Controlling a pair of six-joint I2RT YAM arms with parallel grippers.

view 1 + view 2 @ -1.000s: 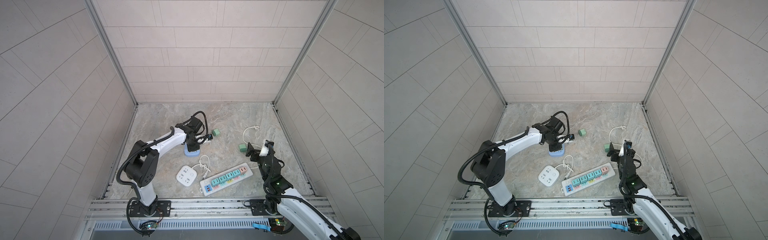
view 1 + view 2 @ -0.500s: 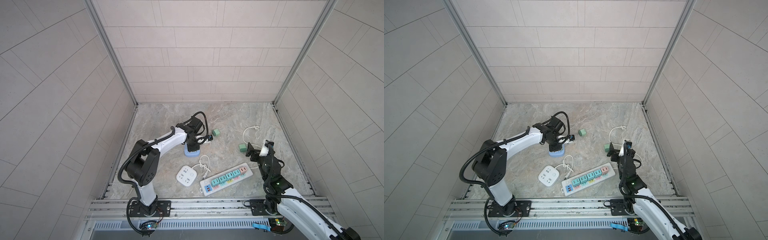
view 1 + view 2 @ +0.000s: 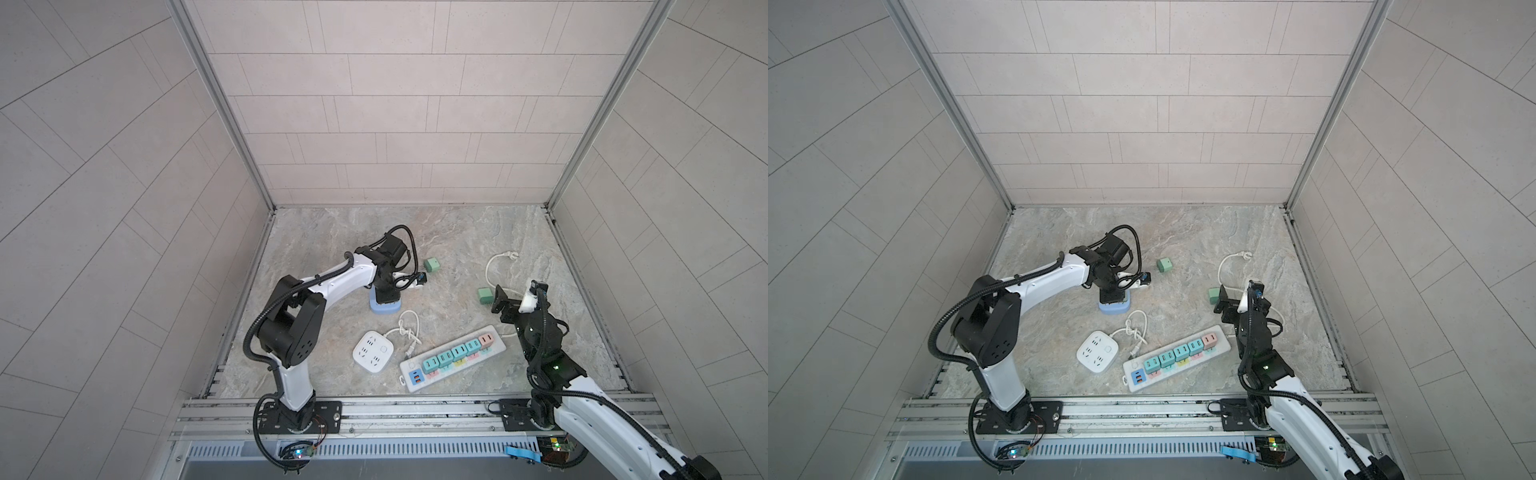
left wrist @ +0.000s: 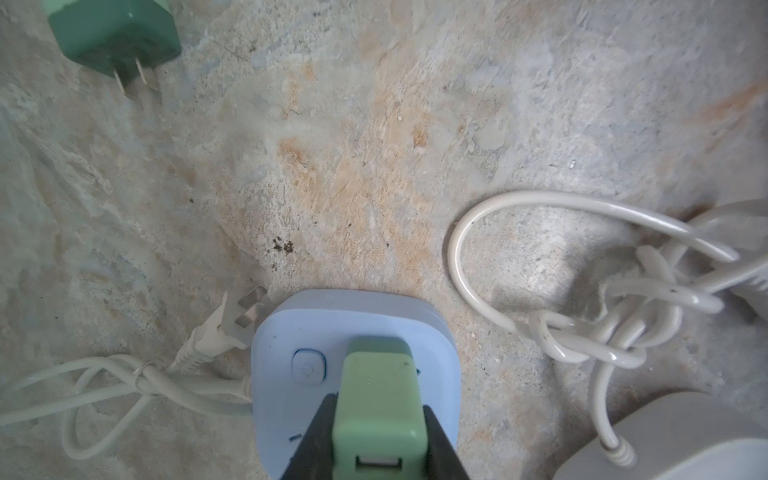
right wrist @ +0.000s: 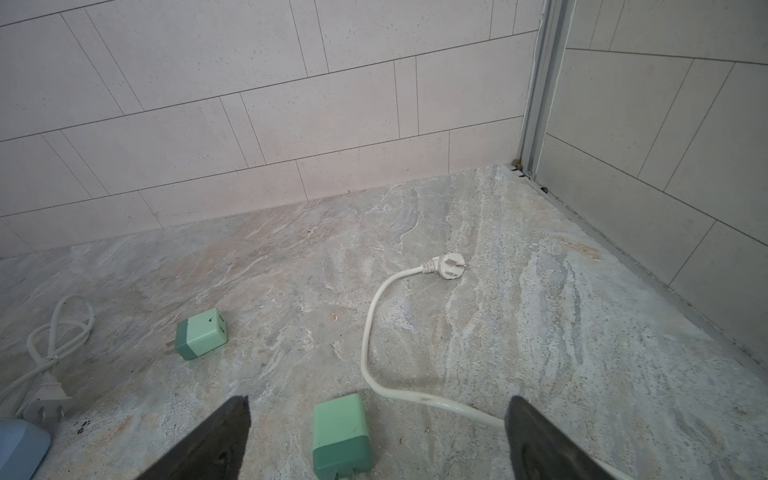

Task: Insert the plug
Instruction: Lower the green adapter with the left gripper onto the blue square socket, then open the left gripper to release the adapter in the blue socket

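Observation:
My left gripper (image 4: 378,415) is shut on a light green plug (image 4: 376,386), one black finger on each side of it. The plug stands upright on the top face of a pale blue socket cube (image 4: 286,332); its prongs are hidden. In both top views the left gripper (image 3: 386,296) (image 3: 1113,296) points down onto that blue cube (image 3: 384,308) (image 3: 1115,309). My right gripper (image 5: 377,401) (image 3: 517,297) is open and holds nothing. It hovers over a second green plug (image 5: 340,432) (image 3: 484,296) lying on the floor.
A third green plug (image 3: 432,264) (image 5: 201,334) lies right of the left gripper. A white power strip (image 3: 453,359) carries several plugs. Its white cable (image 5: 374,332) curves past the right gripper. A white square socket (image 3: 373,353) and knotted cord (image 3: 409,328) lie in front.

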